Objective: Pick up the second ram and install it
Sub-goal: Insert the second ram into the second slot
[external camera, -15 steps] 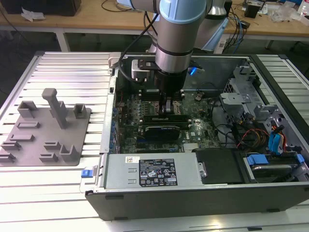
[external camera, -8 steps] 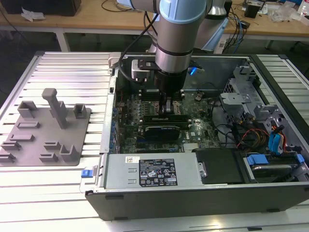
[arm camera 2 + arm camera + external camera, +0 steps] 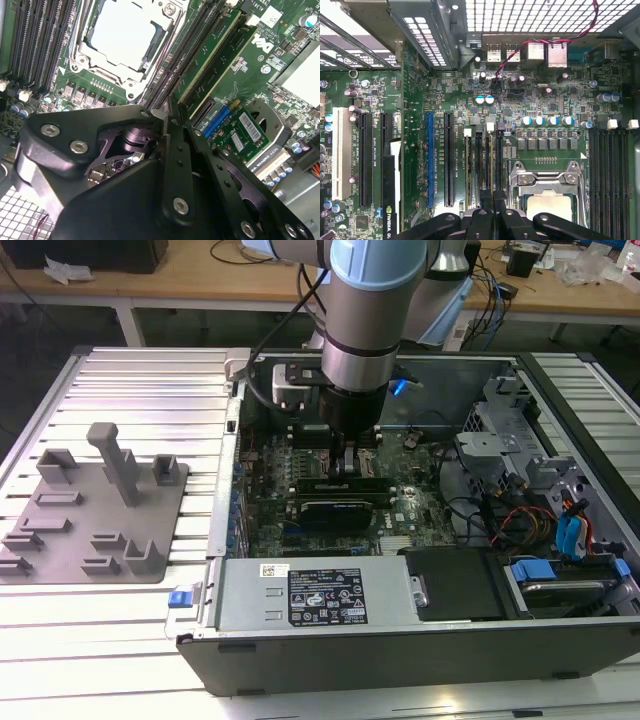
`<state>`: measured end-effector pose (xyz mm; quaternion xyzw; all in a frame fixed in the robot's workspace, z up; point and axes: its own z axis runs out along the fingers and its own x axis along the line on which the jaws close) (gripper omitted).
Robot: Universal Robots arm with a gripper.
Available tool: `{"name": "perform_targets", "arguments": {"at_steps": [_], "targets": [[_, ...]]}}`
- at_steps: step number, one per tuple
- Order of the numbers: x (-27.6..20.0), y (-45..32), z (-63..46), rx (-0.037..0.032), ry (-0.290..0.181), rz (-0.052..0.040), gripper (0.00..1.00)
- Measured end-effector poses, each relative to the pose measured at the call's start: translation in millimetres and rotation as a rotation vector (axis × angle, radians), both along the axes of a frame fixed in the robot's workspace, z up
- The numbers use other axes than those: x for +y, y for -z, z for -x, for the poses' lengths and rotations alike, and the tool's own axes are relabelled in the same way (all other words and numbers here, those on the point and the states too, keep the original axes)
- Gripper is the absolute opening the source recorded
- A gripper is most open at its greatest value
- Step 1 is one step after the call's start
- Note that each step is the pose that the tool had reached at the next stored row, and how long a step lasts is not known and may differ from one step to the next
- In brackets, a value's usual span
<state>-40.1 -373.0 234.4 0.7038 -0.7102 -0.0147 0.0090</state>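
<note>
My gripper (image 3: 345, 468) hangs low inside the open computer case, over the motherboard's memory slots (image 3: 482, 160) beside the CPU socket (image 3: 547, 200). In the second wrist view its black fingers (image 3: 180, 150) are drawn together, shut on a thin board seen edge-on, the second ram (image 3: 165, 122). Much of the ram shows beyond the fingers. The gripper (image 3: 167, 111) points down at the dark row of memory slots (image 3: 187, 55) next to the CPU socket (image 3: 125, 35). In the first wrist view the gripper (image 3: 492, 196) sits right over those slots.
A black graphics card (image 3: 335, 508) lies just in front of the gripper. The power supply (image 3: 310, 595) fills the case's near side, and drive bays with cables (image 3: 530, 490) sit at the exterior view's right. A grey fixture plate (image 3: 95, 505) lies on the slatted table at the left.
</note>
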Motion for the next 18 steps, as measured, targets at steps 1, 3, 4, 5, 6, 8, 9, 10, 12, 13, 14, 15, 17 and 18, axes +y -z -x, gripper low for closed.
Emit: {"name": "perform_targets", "arguments": {"at_steps": [1,3,4,5,6,8,9,10,12,13,14,15,17,18], "targets": [[0.0,0.1,0.0,0.0001,0.000,0.0000,0.09],[0.0,0.5,0.0,0.0000,0.000,-0.0001,0.09],[0.0,1.0,0.0,0.0000,0.000,-0.0001,0.09],[0.0,1.9,0.0,-0.0002,0.000,-0.0004,0.09],[0.0,3.0,0.0,0.0001,0.000,-0.0001,0.09],[0.0,3.0,0.0,0.0001,0.000,0.0001,0.09],[0.1,3.9,0.0,-0.0002,0.000,-0.0005,0.09],[-0.1,5.2,0.0,0.0000,0.000,-0.0001,0.09],[-0.1,6.8,0.0,0.0001,0.000,0.0002,0.09],[0.0,7.5,0.0,-0.0001,0.000,-0.0004,0.09],[-0.1,8.7,0.0,0.0000,0.000,-0.0001,0.09],[-0.1,8.7,0.0,0.0001,0.000,0.0000,0.09],[0.0,9.5,0.0,0.0000,0.000,-0.0002,0.09],[-0.1,9.7,0.0,0.0002,0.000,0.0002,0.09]]}}
